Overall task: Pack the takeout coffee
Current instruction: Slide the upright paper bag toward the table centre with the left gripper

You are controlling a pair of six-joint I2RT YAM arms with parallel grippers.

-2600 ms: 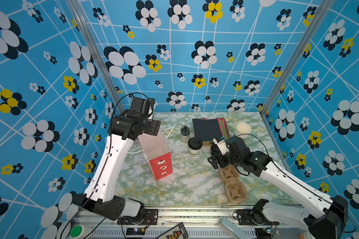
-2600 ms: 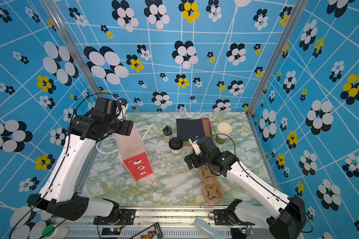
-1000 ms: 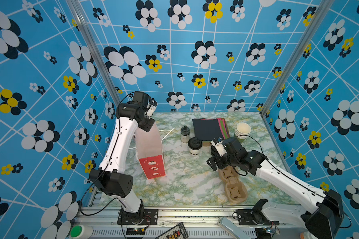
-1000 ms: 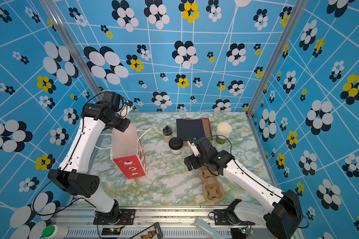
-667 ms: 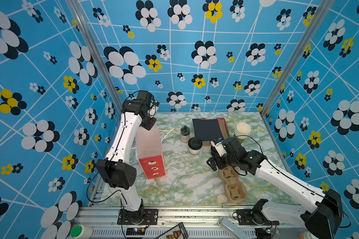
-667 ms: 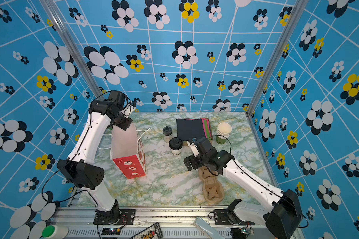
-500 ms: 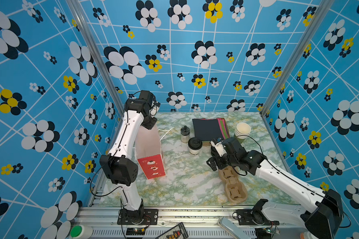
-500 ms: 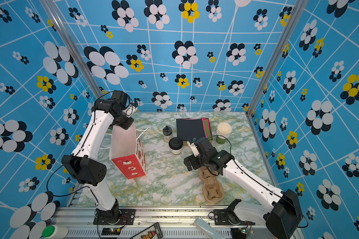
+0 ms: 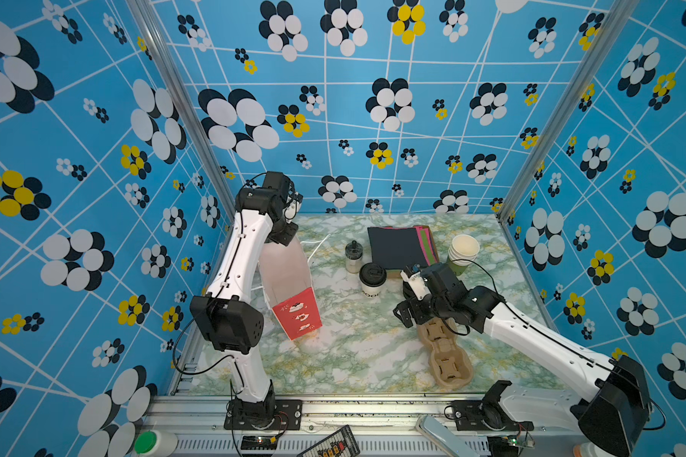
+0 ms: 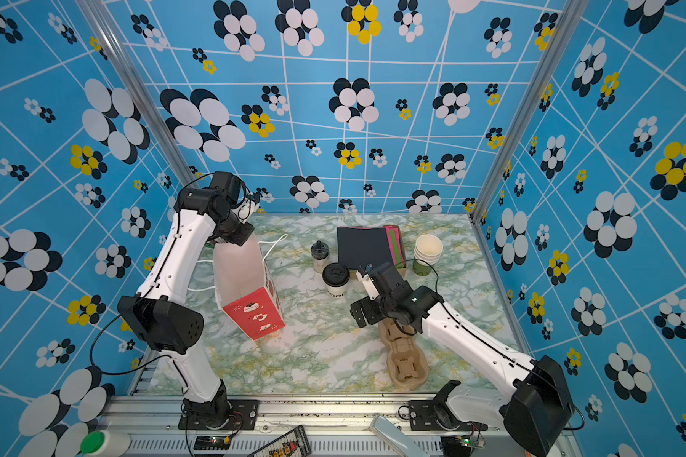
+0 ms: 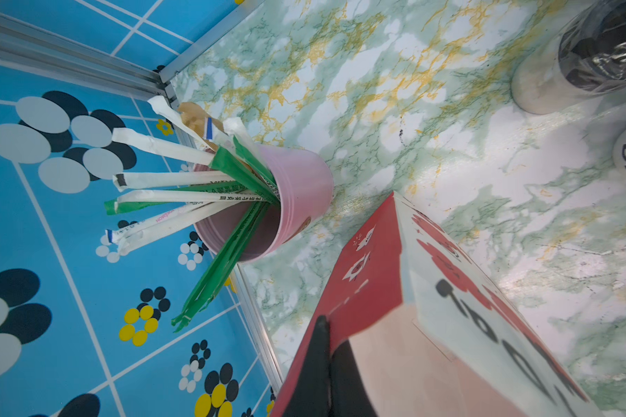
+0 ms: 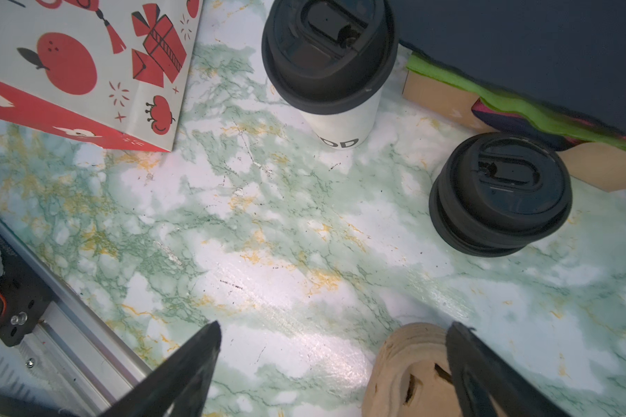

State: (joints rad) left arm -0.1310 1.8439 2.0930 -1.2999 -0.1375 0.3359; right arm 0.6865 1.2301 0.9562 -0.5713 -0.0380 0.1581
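The takeout coffee (image 9: 372,279) (image 10: 336,279) (image 12: 326,68), a white paper cup with a black sip lid, stands upright mid-table. Left of it a red-and-white paper bag (image 9: 290,285) (image 10: 246,289) (image 11: 449,325) leans with its mouth toward the back. My left gripper (image 9: 288,237) (image 11: 327,361) is shut on the bag's top rim. My right gripper (image 9: 410,316) (image 12: 335,326) hangs open just right of the coffee. It holds nothing, and one finger hangs over the near end of a brown cardboard cup carrier (image 9: 444,352) (image 12: 405,368).
A squat stack of black lids (image 12: 499,195) sits beside a pile of dark and coloured napkins (image 9: 399,247). Nested paper cups (image 9: 463,253) stand at the back right, a small shaker jar (image 9: 353,255) behind the coffee. A pink cup of wrapped straws (image 11: 290,202) fills the back left corner.
My left gripper has closed on the bag's rim, and the left arm has swung toward the back left, shifting the bag slightly. The right arm has stayed still and open.
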